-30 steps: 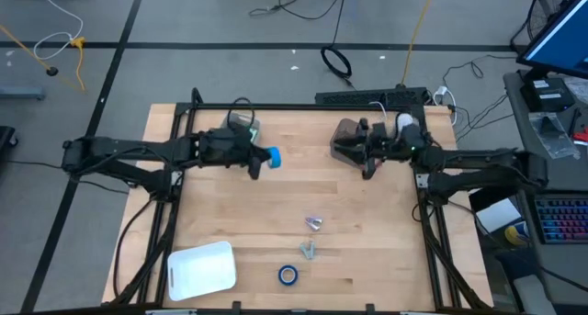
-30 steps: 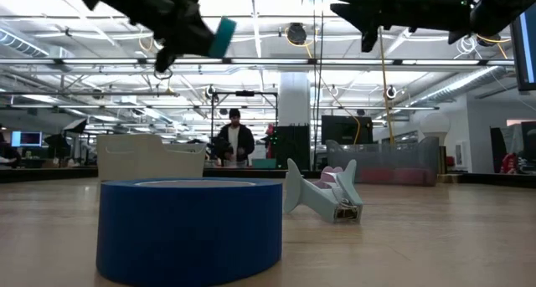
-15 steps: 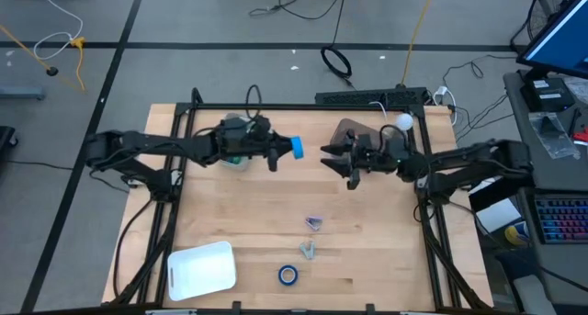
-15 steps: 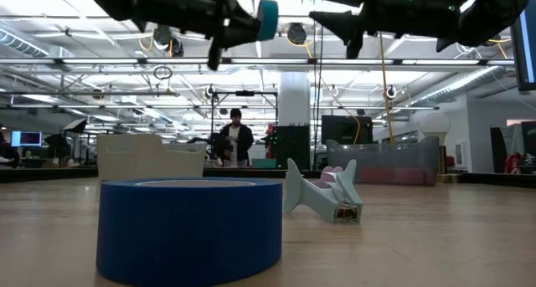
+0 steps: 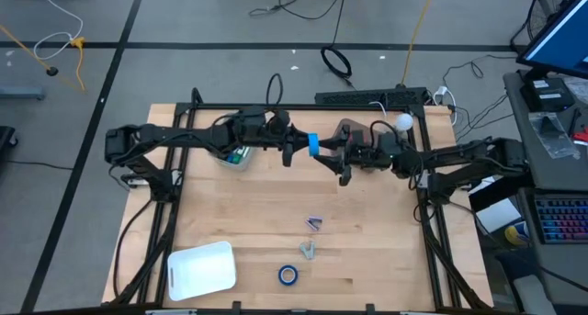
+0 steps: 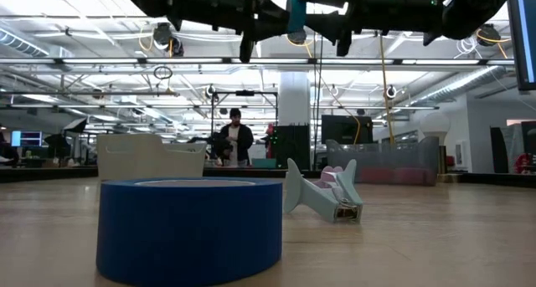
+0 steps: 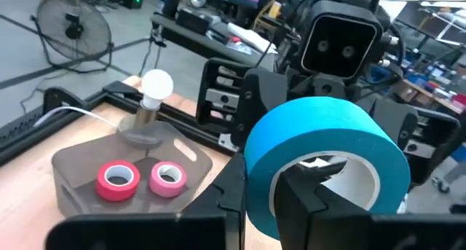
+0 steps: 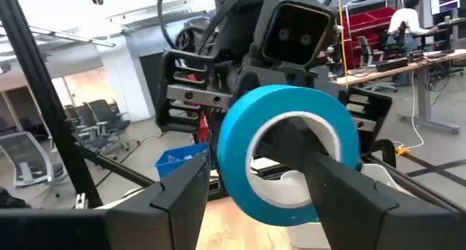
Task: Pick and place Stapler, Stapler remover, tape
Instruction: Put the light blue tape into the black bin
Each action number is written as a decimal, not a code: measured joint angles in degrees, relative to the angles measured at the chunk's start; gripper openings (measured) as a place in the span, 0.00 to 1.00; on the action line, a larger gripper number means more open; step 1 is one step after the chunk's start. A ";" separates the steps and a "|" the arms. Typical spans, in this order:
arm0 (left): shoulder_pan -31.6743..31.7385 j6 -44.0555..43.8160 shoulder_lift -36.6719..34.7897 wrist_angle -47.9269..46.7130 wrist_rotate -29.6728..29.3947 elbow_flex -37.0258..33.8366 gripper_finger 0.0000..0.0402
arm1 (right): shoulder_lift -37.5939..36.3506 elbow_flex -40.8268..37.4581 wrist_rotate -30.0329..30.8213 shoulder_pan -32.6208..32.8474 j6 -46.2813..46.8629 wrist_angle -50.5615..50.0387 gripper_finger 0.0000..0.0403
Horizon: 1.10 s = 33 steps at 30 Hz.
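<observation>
High view: left gripper clamped on a blue tape roll, held in the air above the far middle of the table. Right gripper just beside that roll on the opposite side, fingers spread wide, contact not discernible. Grey bin just right of the held roll, mostly masked by the right arm. Second bin under the left arm, left of the held roll. Well on the near side of the held roll: a small pale tool, another small tool, a second blue tape roll and a white tray.

Low view: held roll aloft between the two dark grippers. On the table beneath, large in the foreground, the second blue roll; a pale teal stapler-like tool beside it. Person standing far off in the room.

Left wrist view: held roll gripped with one finger through the core, the other outside the band. Beyond it, the grey bin holding two pink rolls; a light bulb at the bin's far edge.

Right wrist view: held roll straight ahead, between spread fingers that stand wide apart; touch not confirmed.
</observation>
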 joint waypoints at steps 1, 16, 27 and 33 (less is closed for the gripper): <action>0.24 0.00 0.04 -0.09 0.48 0.12 0.10 | -0.17 0.01 -0.11 0.01 -0.01 -0.26 0.54; 0.87 1.51 0.98 -0.05 -1.79 0.36 0.11 | -0.11 0.17 -0.94 0.06 -0.16 0.30 0.34; 0.83 2.67 0.96 -0.14 -1.62 0.36 0.13 | -0.10 0.15 -2.34 0.05 -0.41 0.27 0.09; 0.86 4.50 0.96 -0.25 -0.83 0.36 0.13 | -0.10 0.15 -2.64 0.05 -0.44 0.25 0.09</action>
